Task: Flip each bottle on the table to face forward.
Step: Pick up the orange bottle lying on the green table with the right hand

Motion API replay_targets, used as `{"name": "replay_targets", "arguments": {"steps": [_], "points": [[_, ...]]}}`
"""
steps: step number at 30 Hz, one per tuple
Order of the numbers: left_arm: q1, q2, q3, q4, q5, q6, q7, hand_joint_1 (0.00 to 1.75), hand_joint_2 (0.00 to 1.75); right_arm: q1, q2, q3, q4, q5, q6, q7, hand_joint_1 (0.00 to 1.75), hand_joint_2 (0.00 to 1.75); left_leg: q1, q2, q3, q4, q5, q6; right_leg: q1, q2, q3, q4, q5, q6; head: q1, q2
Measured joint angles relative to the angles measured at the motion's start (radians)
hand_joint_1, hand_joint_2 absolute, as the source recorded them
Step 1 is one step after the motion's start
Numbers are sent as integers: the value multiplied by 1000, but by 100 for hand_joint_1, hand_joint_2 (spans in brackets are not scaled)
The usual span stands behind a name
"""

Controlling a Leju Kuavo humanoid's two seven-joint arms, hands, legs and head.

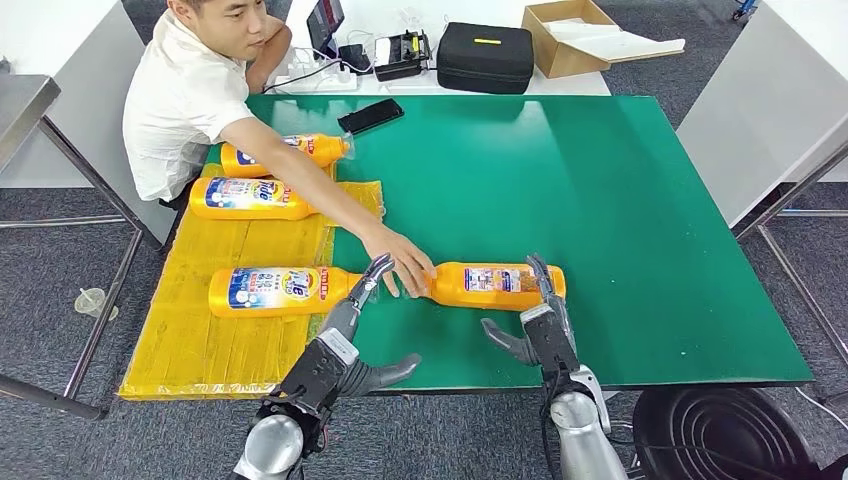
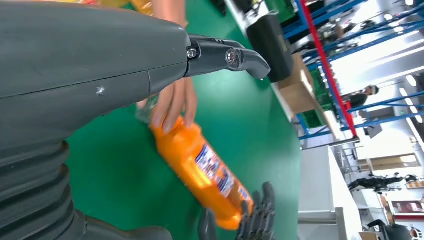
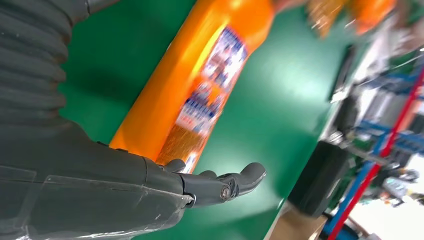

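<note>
Bottles are the work here: one orange bottle (image 1: 497, 285) lies on its side on the green table (image 1: 620, 200), near the front edge and about midway along it, its label facing up and its neck pointing toward the table's left side. A person's hand (image 1: 404, 262) reaches in from the far left corner and rests on that neck, which puts it right between the robot's two hands. Three more orange bottles lie on a yellow sheet (image 1: 190, 340) over the table's left edge: one near the front (image 1: 278, 290), its cap end close to the left hand's fingertips, and two further back (image 1: 252, 198), (image 1: 285, 152), beside the person's arm. A black phone (image 1: 371, 115) sits near the far edge. Beyond that edge, on a white surface, are a black case (image 1: 486, 57) and an open cardboard box (image 1: 567, 37).

The left hand (image 1: 345, 335) comes up over the front edge with its fingers stretched forward and its thumb out to the side, holding nothing; its fingertips end just beside the person's hand. The right hand (image 1: 535, 320) stands at the bottle's base end, fingers spread and reaching over the base, thumb apart; whether the fingers touch the bottle I cannot tell. The right wrist view shows the bottle (image 3: 200, 85) just past the open fingers (image 3: 240, 180), not enclosed.
</note>
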Motion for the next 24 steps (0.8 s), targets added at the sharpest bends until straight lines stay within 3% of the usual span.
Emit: {"name": "replay_targets", "arguments": {"steps": [3, 5, 8, 11, 19, 24], "points": [[10, -2, 0, 11, -13, 17, 8, 0, 175, -6, 0, 13, -22, 242, -195, 55, 0, 175, 0, 0, 0, 0, 0, 0, 1, 0, 0, 0, 0, 0, 0, 0], [11, -2, 0, 15, -47, 50, 26, 0, 175, -18, -6, 35, -35, 412, -261, 126, 0, 175, 0, 1, 0, 0, 0, 0, 1, 0, 0, 0, 0, 0, 0, 0], [10, -4, 1, 21, -64, 63, 52, 0, 175, -47, -30, 76, -24, 555, -237, 233, 0, 175, 1, 1, 0, 0, 0, 0, 1, 0, -1, 0, 0, 0, 0, 0], [9, -7, 5, 30, -41, 42, 66, 0, 175, -101, -63, 117, 41, 632, -249, 287, 0, 175, 0, 1, 0, 0, 1, 0, 1, 0, -1, 0, 0, 0, 0, 0], [7, -12, 18, 57, 25, 29, 110, 0, 175, -210, -138, 218, 187, 803, -260, 389, 0, 175, 0, 0, 0, 0, 1, 1, 1, 0, 0, 0, 1, 0, 0, 0], [6, -12, 23, 67, 37, 27, 111, 0, 175, -250, -163, 259, 233, 796, -231, 395, 0, 175, 0, 0, 0, 0, 1, 0, 1, 0, -1, 0, 0, 0, 0, 0]]}}
